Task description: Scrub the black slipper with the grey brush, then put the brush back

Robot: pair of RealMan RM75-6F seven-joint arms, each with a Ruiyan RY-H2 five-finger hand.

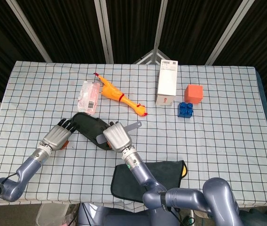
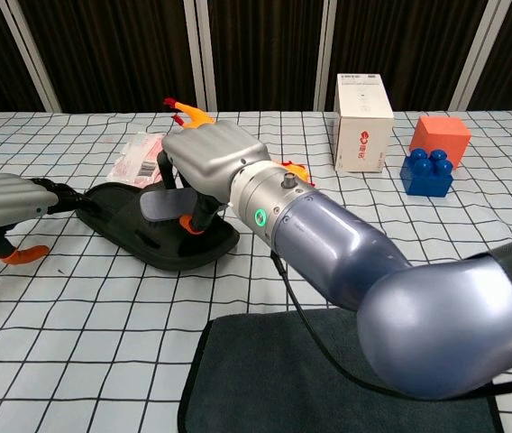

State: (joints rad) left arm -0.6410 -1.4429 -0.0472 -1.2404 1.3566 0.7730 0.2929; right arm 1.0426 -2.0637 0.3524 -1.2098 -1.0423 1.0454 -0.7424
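Black slipper [image 1: 92,130] lies left of centre on the checked tablecloth [image 1: 227,136]. Right hand [image 1: 116,137] clamps the grey brush [image 2: 164,207] over the slipper's strap; whether the bristles touch is unclear. Left hand [image 1: 58,134] has its fingertips resting against the slipper's heel end, nothing grasped (fingers roughly straight). Dark cloth mat [image 1: 138,186] at lower centre, partly under the right arm. Rubber chicken [image 1: 119,98], white box [image 1: 167,84], orange cube [image 1: 193,93], blue brick [image 1: 186,110] sit across the upper half. Black curtain behind.

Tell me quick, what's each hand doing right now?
Left hand: fingers rest on the black slipper end, steadying it.
Right hand: holds the grey brush over the slipper.
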